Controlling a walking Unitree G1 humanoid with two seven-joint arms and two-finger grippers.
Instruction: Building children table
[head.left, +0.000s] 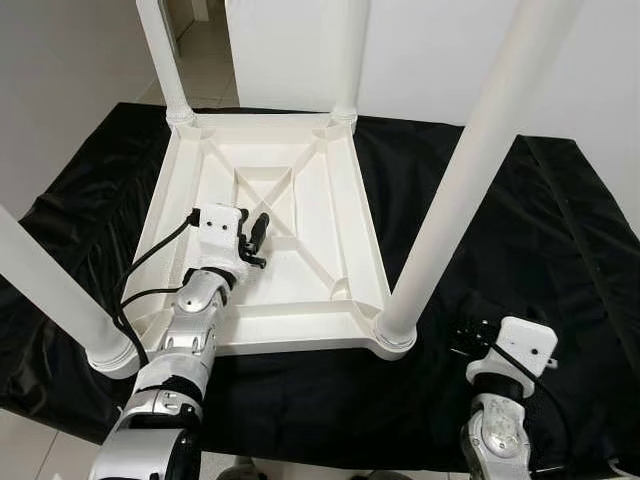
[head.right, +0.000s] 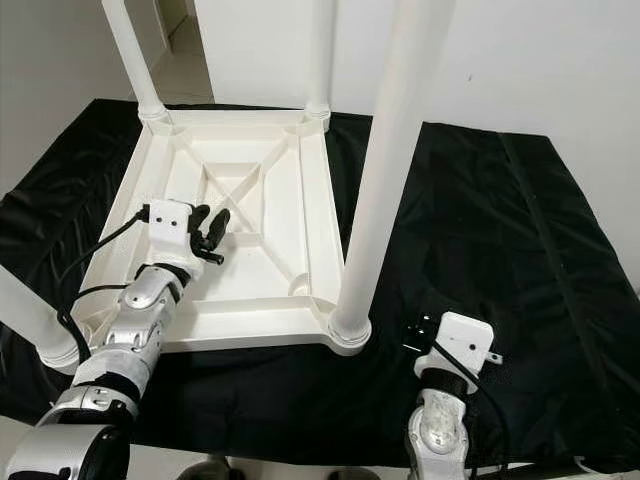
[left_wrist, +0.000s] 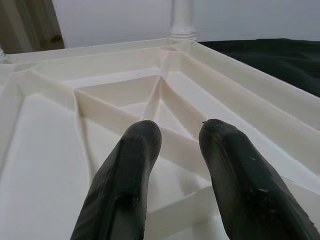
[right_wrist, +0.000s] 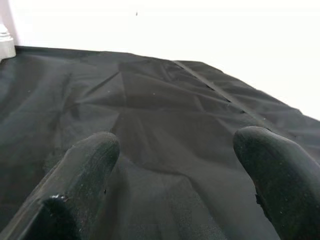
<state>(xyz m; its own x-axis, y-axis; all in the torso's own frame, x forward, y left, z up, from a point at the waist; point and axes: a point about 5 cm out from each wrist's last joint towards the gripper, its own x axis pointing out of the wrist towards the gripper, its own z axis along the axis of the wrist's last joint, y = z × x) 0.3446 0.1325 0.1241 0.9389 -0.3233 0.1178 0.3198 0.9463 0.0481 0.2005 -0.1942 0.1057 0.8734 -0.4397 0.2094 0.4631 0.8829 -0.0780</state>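
A white plastic children's table lies upside down on a black cloth, its ribbed underside facing up. Its legs stand upward from the corners: a near-right leg, a near-left leg and two far legs. My left gripper hovers over the underside near the central cross rib. Its fingers are a little apart and hold nothing. My right gripper sits low over the cloth, just right of the near-right leg's base, wide open and empty.
The cloth covers a low platform and falls off at its near edge, with pale floor tile beyond the near-left corner. A white wall stands close behind, and a doorway opens at the back left. Bare cloth stretches to the right of the table.
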